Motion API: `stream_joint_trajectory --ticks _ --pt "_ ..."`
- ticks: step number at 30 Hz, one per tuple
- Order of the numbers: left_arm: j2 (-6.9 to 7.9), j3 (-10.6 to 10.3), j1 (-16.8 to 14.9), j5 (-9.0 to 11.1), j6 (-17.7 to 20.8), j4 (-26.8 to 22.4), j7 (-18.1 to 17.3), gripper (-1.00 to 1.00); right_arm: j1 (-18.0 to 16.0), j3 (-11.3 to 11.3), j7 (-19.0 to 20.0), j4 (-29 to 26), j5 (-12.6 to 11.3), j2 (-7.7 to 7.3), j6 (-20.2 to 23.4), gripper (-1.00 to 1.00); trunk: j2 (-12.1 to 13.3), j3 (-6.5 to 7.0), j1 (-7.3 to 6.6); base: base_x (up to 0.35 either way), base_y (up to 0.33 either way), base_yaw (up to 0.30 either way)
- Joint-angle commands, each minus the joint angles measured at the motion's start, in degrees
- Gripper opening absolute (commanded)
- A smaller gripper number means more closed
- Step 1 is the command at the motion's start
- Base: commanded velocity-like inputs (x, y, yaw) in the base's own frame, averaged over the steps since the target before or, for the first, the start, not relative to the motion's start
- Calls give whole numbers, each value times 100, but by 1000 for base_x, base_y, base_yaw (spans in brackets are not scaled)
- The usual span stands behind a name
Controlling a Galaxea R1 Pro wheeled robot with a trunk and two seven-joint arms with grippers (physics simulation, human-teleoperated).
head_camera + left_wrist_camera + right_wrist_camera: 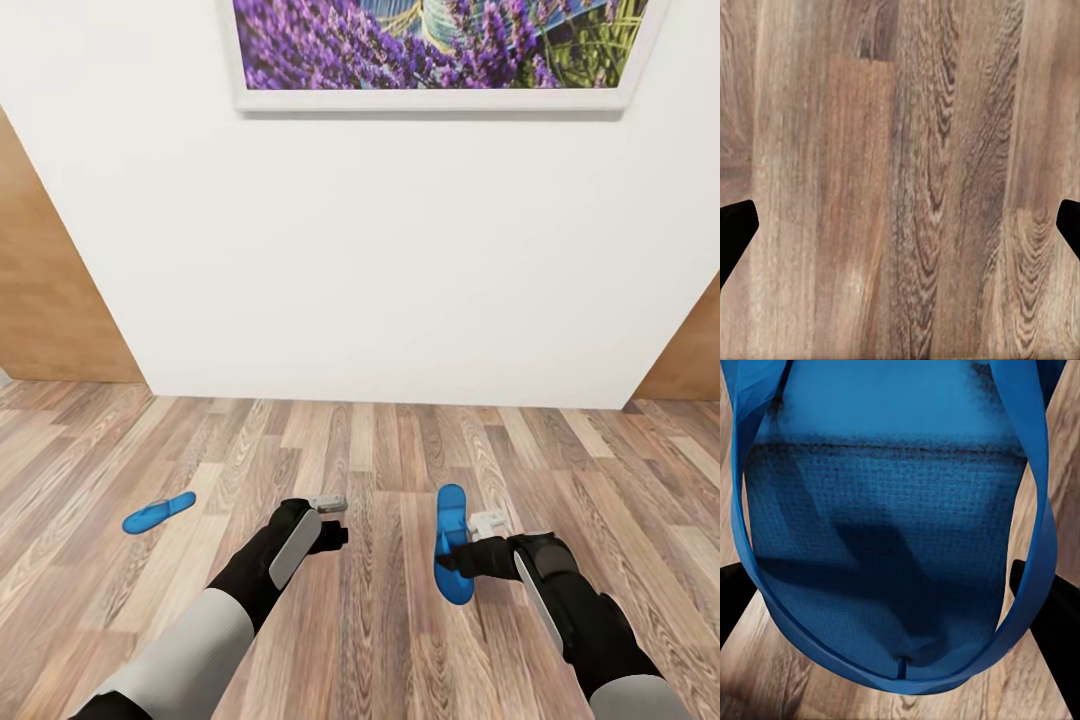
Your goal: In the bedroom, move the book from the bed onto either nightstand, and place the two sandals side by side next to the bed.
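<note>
**Right arm carrying one sandal, the other waiting on the floor**

Nearest the robot, the right gripper (462,556) is holding a blue sandal (452,545) just above the wood-plank floor (400,450), its jaws pinching the sole from the side. In the right wrist view the sandal (896,547) is hanging close to the camera, strap looping around it. The left gripper (335,520) is hovering empty over the planks, jaws spread wide, touching nothing.

To do this step well, the sandal should probably be kept level and low while being carried, then set flat beside its mate.

Further off to the left, the second sandal (158,512) is lying on the floor, well apart from the held one. Beyond, the white wall (400,250) is carrying a lavender picture (440,45).
</note>
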Motion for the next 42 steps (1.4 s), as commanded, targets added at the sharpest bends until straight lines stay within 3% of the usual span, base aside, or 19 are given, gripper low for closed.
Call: stream_joint_trajectory --ticks 1,42 --pt "0 -8 -3 56 8 -5 55 100 -3 7 37 -7 47 -4 16 -100 -2 -5 0 74 0 0" --pt "0 -12 -3 56 7 -5 55 100 -3 19 37 -7 39 3 16 -100 -2 -5 0 74 0 0"
